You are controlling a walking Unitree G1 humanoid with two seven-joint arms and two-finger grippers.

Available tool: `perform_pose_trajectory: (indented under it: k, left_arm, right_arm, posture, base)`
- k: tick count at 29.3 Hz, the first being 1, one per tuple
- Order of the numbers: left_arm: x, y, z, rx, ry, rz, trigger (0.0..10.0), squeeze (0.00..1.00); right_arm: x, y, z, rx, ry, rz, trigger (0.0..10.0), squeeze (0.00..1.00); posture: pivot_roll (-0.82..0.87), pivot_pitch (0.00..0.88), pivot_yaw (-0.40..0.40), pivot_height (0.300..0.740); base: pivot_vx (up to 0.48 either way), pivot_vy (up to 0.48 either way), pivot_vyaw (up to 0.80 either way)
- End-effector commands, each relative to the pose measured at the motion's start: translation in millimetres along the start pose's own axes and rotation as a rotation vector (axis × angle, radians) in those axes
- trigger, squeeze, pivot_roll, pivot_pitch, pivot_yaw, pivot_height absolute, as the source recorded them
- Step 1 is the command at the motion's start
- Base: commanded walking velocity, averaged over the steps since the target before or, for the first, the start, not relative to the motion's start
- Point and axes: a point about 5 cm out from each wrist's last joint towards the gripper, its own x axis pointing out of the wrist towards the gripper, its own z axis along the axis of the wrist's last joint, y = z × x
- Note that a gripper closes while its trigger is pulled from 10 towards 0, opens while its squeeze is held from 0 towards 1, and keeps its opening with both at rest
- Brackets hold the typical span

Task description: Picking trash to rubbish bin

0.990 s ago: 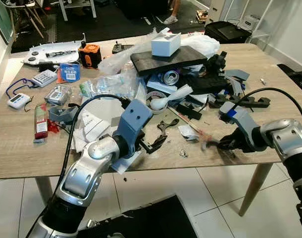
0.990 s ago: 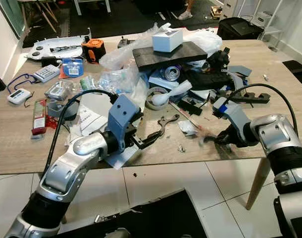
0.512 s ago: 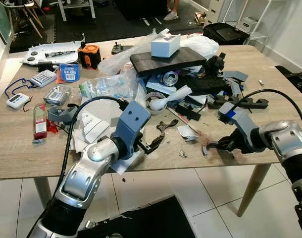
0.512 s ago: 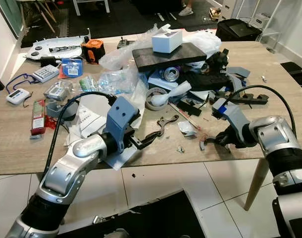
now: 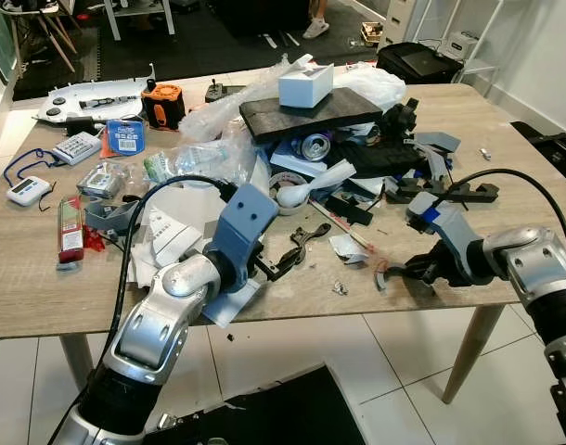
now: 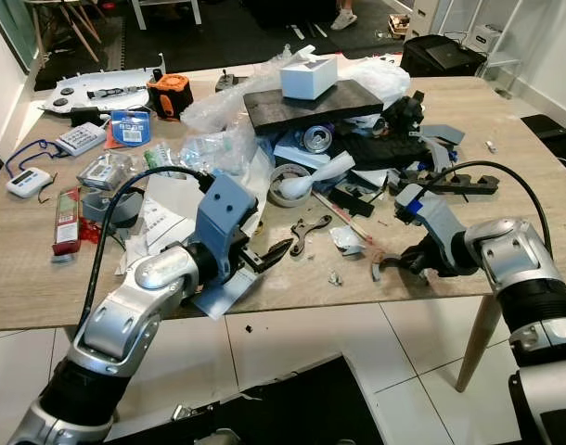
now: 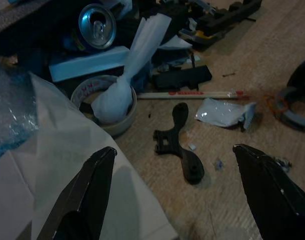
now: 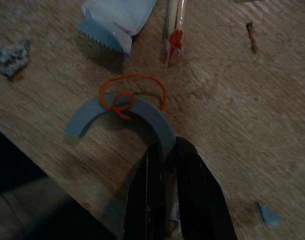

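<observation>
Pinching one end of a grey curved strip [image 8: 123, 116] at the table's [image 5: 23, 278] near edge, the right gripper [image 8: 165, 165] is clamping tight; an orange rubber band [image 8: 130, 95] is lying just ahead. Lifting straight up would likely carry it along. The left gripper [image 7: 180, 187] is hovering wide apart above a black bracket [image 7: 178, 142].

A pale wooden desk [image 5: 23, 278] on angled legs stands on a floor of large white tiles [image 5: 394, 371]. Beyond it lies a dark mat floor [image 5: 199, 42], with white chair legs and a white wall at the far right.
</observation>
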Motion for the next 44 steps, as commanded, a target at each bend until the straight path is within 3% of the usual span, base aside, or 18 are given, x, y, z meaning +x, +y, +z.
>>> perform_pose_trajectory:
  k: [1,7,10,11,13,16,19,22,24,27,29,32,33,36,39,44]
  left_arm:
    - [0.6,1.8,-3.1,-0.006,0.017,0.008,10.0,0.0]
    - [-0.7,2.6,-3.9,-0.004,0.02,0.014,10.0,0.0]
    - [-1.3,6.2,-1.6,-0.024,0.007,0.055,10.0,0.0]
    - [-0.8,8.0,0.3,-0.034,0.0,0.066,10.0,0.0]
    - [-0.7,8.4,0.7,-0.035,-0.001,0.066,10.0,0.0]
    - [1.0,11.5,4.7,-0.065,-0.022,0.084,10.0,0.0]
    - [1.3,12.2,5.6,-0.071,-0.027,0.089,10.0,0.0]
    - [0.9,14.6,4.1,-0.083,-0.025,0.134,10.0,0.0]
    - [-0.1,18.4,2.7,-0.097,-0.027,0.177,10.0,0.0]
    - [-1.3,22.9,3.4,-0.117,-0.04,0.202,10.0,0.0]
    - [-0.3,24.8,8.8,-0.125,-0.066,0.21,10.0,0.0]
    - [0.3,25.3,13.2,-0.133,-0.091,0.214,10.0,0.0]
    - [-1.2,24.0,24.2,-0.18,-0.172,0.204,10.0,0.0]
    - [-2.9,21.4,29.3,-0.211,-0.217,0.188,10.0,0.0]
    - [-3.4,18.8,28.8,-0.211,-0.218,0.176,10.0,0.0]
    - [-2.5,16.9,27.0,-0.212,-0.21,0.184,10.0,0.0]
  right_arm:
    - [5.8,7.1,2.7,0.029,-0.025,0.048,0.0,0.0]
    - [-1.7,9.6,22.2,0.029,-0.123,0.068,0.0,0.0]
    - [-15.0,19.9,56.4,0.067,-0.338,0.161,0.0,0.0]
    - [-24.3,25.0,74.0,0.101,-0.468,0.225,0.0,0.0]
    - [-27.7,26.4,79.5,0.112,-0.51,0.244,0.0,0.0]
    - [-42.2,29.3,98.7,0.181,-0.685,0.319,0.0,0.0]
    - [-45.9,30.3,102.9,0.197,-0.73,0.338,0.0,0.0]
    - [-64.4,39.3,123.1,0.291,-1.015,0.432,0.0,0.0]
    - [-68.1,42.4,127.8,0.362,-1.134,0.429,0.0,0.0]
    - [-64.8,49.7,129.6,0.412,-1.182,0.434,0.0,0.0]
    - [-63.8,64.3,129.1,0.464,-1.237,0.534,0.0,0.0]
    - [-64.5,73.3,127.2,0.488,-1.261,0.604,0.0,0.0]
    - [-64.1,90.6,120.5,0.499,-1.269,0.702,0.0,0.0]
    - [-64.7,97.7,116.9,0.502,-1.27,0.73,0.0,0.0]
    - [-66.0,101.9,116.2,0.509,-1.279,0.735,0.0,0.0]
    - [-60.3,103.6,112.4,0.538,-1.244,0.591,0.0,0.0]
  posture:
    - [0.01,0.137,0.041,0.74]
    - [0.01,0.138,0.038,0.74]
    - [0.01,0.141,0.031,0.74]
    - [0.01,0.141,0.031,0.74]
    - [0.01,0.141,0.031,0.74]
    - [0.01,0.141,0.032,0.74]
    - [0.01,0.143,0.032,0.74]
    - [0.0,0.151,0.038,0.74]
    - [0.0,0.151,0.042,0.74]
    - [0.01,0.15,0.06,0.74]
    - [0.01,0.155,0.057,0.74]
    - [0.01,0.155,0.057,0.74]
    - [0.0,0.159,0.062,0.74]
    - [0.0,0.16,0.062,0.74]
    - [0.0,0.16,0.062,0.74]
    - [-0.01,0.16,0.063,0.74]
  base:
    - [0.0,0.0,0.0]
    - [0.0,0.0,0.0]
    - [0.0,0.0,0.0]
    - [0.0,0.0,0.0]
    - [0.0,0.0,0.0]
    - [0.0,0.0,0.0]
    - [0.0,0.0,0.0]
    - [0.0,0.0,0.0]
    - [0.0,0.0,0.0]
    - [0.0,0.0,0.0]
    - [0.0,0.0,0.0]
    - [0.0,0.0,0.0]
    - [0.0,0.0,0.0]
    - [0.0,0.0,0.0]
    - [0.0,0.0,0.0]
    - [0.0,0.0,0.0]
